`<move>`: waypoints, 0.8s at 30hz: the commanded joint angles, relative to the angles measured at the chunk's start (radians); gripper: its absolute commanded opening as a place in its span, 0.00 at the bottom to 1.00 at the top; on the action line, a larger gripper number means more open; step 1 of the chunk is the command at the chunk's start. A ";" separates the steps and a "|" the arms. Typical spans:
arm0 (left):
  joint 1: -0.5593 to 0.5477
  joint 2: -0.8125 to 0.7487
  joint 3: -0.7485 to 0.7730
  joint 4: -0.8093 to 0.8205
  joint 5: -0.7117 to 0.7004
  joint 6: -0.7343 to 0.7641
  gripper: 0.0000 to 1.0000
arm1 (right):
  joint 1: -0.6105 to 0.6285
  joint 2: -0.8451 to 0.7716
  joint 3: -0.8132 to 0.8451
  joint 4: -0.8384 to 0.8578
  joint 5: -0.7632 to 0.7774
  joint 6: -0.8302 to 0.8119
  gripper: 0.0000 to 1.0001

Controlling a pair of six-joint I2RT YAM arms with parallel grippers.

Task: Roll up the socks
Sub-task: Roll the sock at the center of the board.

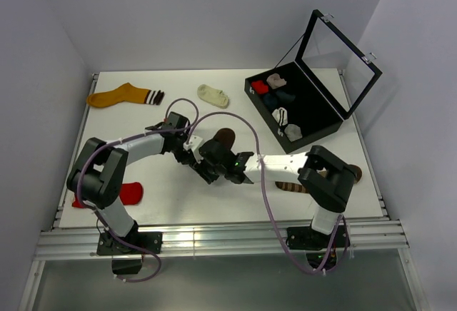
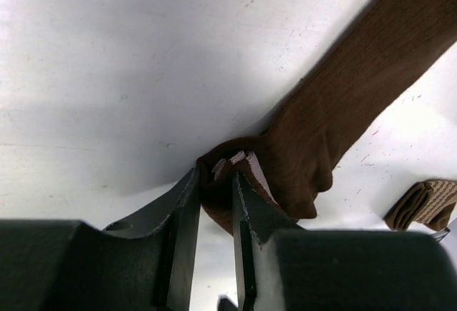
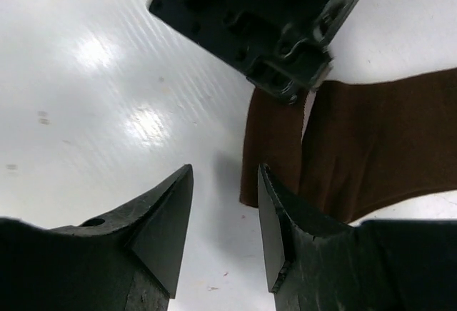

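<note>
A dark brown sock [image 2: 343, 118] lies on the white table, and its pale-striped cuff is bunched between the jaws of my left gripper [image 2: 216, 175], which is shut on it. From above, the brown sock [image 1: 225, 138] shows as a lump just beyond the two grippers, my left gripper [image 1: 203, 160] meeting my right gripper [image 1: 218, 165] mid-table. My right gripper [image 3: 225, 175] stands open just above the table with nothing between its fingers. The brown sock [image 3: 378, 147] lies just ahead and to its right. A red sock [image 1: 130, 193] lies at the front left and a cream sock [image 1: 213, 95] at the back.
An open black case [image 1: 325, 115] holding several rolled socks stands at the back right. A mustard sock [image 1: 118, 97] lies at the back left. Another brown striped sock [image 1: 289, 186] lies under my right arm. The left gripper's body [image 3: 257, 18] fills the space ahead of my right fingers.
</note>
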State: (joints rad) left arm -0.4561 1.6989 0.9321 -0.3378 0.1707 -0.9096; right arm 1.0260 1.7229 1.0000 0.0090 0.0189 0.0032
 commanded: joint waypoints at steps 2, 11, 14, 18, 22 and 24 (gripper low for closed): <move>-0.004 0.051 0.014 -0.067 -0.062 0.055 0.28 | 0.022 0.059 -0.004 0.045 0.113 -0.066 0.48; -0.003 0.068 0.048 -0.090 -0.040 0.090 0.28 | 0.022 0.148 -0.009 0.063 0.164 -0.072 0.46; -0.003 0.073 0.056 -0.096 -0.027 0.104 0.28 | 0.020 0.182 -0.009 0.068 0.220 -0.068 0.44; -0.003 0.079 0.060 -0.109 -0.034 0.124 0.28 | 0.019 0.167 -0.027 0.083 0.257 -0.063 0.43; -0.003 0.087 0.065 -0.109 -0.031 0.133 0.28 | 0.019 0.123 -0.031 0.089 0.240 -0.063 0.44; -0.003 0.091 0.066 -0.109 -0.025 0.138 0.28 | 0.019 0.107 -0.028 0.086 0.246 -0.063 0.44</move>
State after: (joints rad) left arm -0.4522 1.7466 1.0042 -0.3649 0.1627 -0.8227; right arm 1.0576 1.8477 0.9955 0.1268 0.2195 -0.0578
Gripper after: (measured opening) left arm 0.285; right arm 0.437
